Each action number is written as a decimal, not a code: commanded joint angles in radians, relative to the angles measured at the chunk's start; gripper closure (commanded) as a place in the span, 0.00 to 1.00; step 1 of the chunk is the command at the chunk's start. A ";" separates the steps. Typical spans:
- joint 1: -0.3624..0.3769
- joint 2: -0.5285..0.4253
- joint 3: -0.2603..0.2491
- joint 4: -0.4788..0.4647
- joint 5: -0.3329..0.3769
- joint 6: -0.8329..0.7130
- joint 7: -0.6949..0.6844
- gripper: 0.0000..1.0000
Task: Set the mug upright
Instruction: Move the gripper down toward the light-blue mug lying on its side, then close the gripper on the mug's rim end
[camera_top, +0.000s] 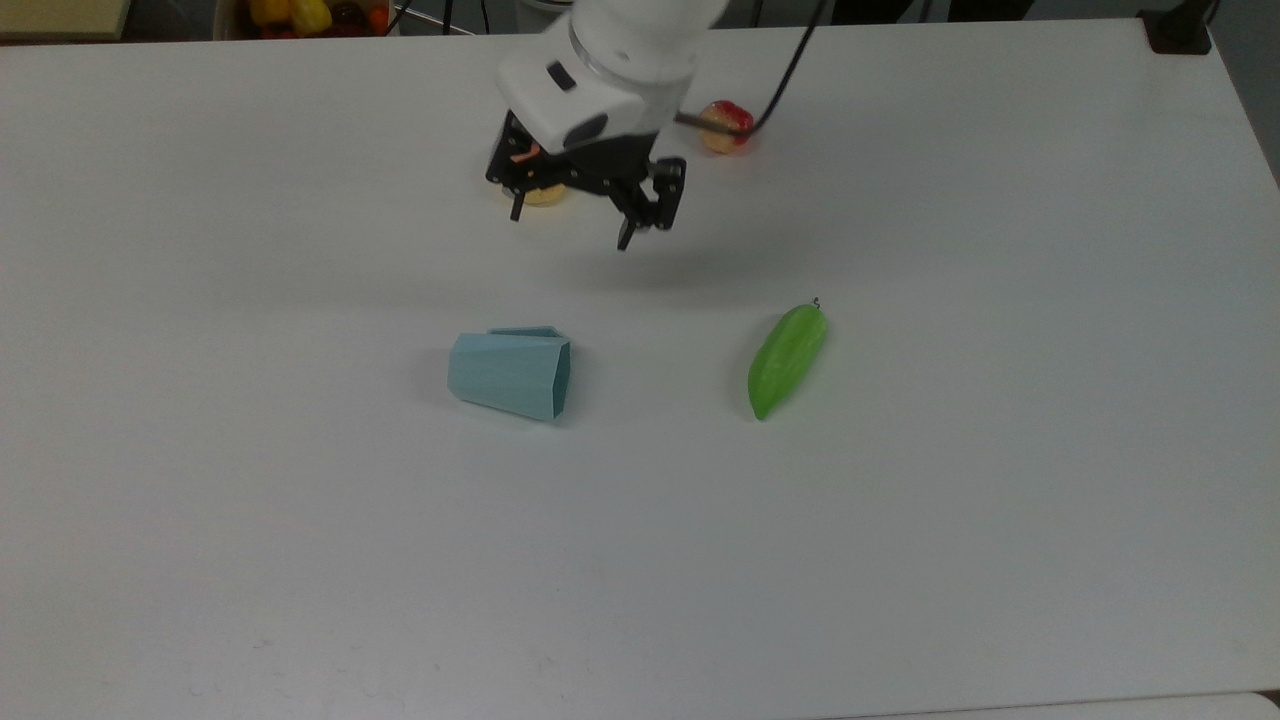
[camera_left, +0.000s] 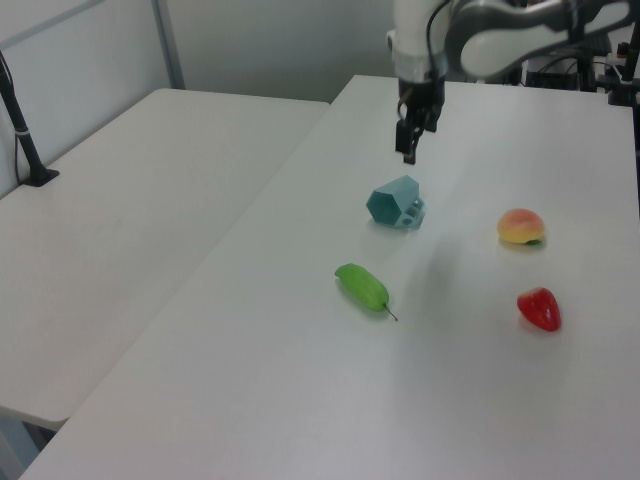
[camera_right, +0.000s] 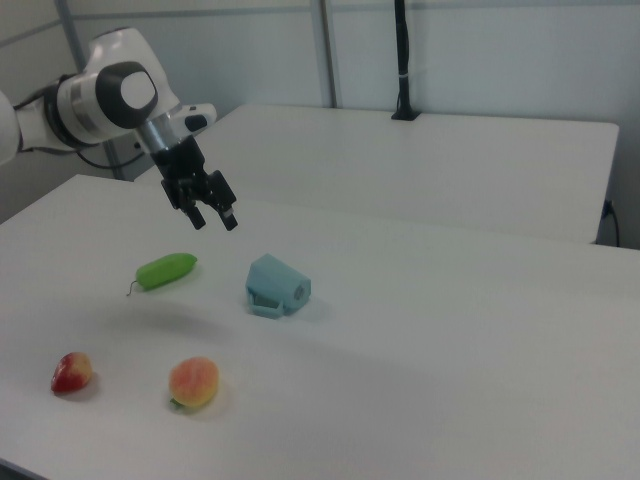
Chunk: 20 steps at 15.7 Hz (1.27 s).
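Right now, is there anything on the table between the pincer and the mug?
No. In the top view the table is bare between the open pincer and the mug lying on its side. The right view shows the same gap.

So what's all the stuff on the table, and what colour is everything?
Faceted pale teal-blue mug: one, lying on its side near the middle of the white table, rim toward the top view's right.
Long green pod-shaped vegetable: one, on the top view's right of the mug.
Round orange-yellow peach: one, near the right view's bottom edge.
Small red-and-cream fruit: one, on the right view's left of the peach.
Black fingers of the white robot arm's gripper: one pair, open, in the air above the table.
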<state>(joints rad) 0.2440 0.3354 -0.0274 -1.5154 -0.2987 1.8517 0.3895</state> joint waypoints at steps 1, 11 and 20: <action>0.034 0.092 -0.009 0.047 -0.101 0.026 0.115 0.00; 0.032 0.241 -0.011 0.066 -0.278 0.135 0.322 0.00; 0.021 0.278 -0.022 0.037 -0.393 0.140 0.322 0.00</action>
<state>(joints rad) 0.2634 0.6178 -0.0352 -1.4587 -0.6547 1.9822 0.6960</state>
